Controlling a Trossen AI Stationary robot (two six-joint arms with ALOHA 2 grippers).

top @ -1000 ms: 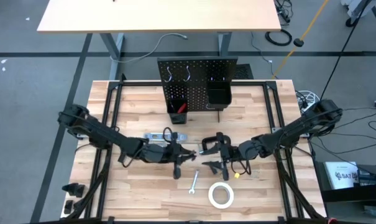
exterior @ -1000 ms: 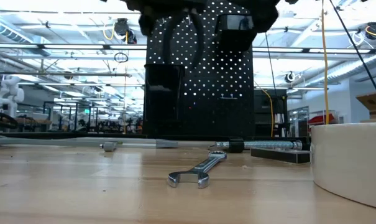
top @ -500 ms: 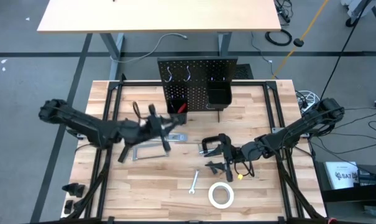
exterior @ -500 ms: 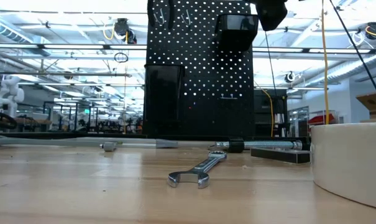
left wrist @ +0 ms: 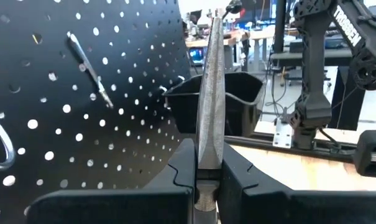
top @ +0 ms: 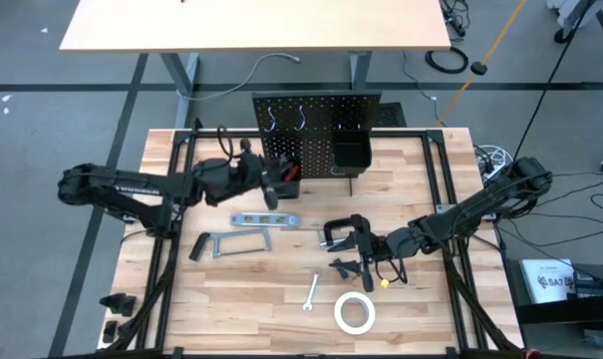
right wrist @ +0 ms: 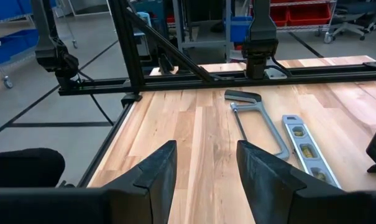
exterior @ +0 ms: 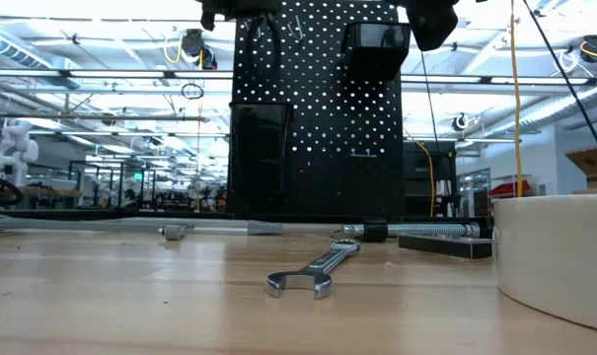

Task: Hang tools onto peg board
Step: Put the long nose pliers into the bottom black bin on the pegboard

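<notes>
Your left gripper (top: 266, 184) was clamped tight on a thin grey metal tool (left wrist: 210, 93), pliers by the look of it, its narrow edge standing straight up between the fingers (left wrist: 183, 165). You had it raised just in front of the peg board (top: 316, 125), near the silver hooks (left wrist: 88, 68) and the left black bin (top: 284, 179). Your right gripper (right wrist: 203, 163) hung well above the table (top: 421, 309) with its fingers parted and nothing between them, close by the black C-clamp (top: 341, 232). The hacksaw (top: 231, 242), level (top: 264, 218), wrench (top: 310, 292) and white tape roll (top: 354, 312) lay on the wood
</notes>
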